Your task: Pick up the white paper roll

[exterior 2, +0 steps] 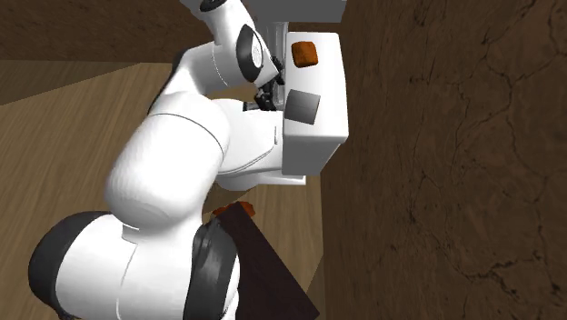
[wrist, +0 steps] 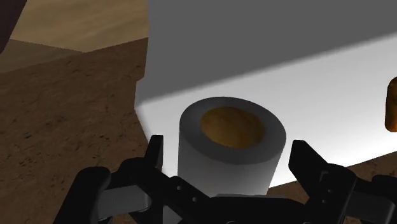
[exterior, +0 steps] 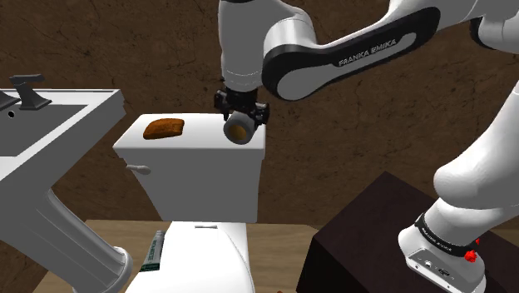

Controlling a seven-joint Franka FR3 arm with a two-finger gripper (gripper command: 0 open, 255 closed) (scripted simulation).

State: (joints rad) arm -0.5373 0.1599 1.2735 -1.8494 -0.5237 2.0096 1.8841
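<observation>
Now the grey paper roll [wrist: 230,146] stands between the claw's [wrist: 227,147] spread fingers, neither touching it.

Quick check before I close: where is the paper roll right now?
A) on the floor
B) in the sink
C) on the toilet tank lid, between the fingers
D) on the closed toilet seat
C: the paper roll is at the edge of the toilet tank lid, and in the wrist view the gripper is open, with a gap between each finger and the roll.
</observation>
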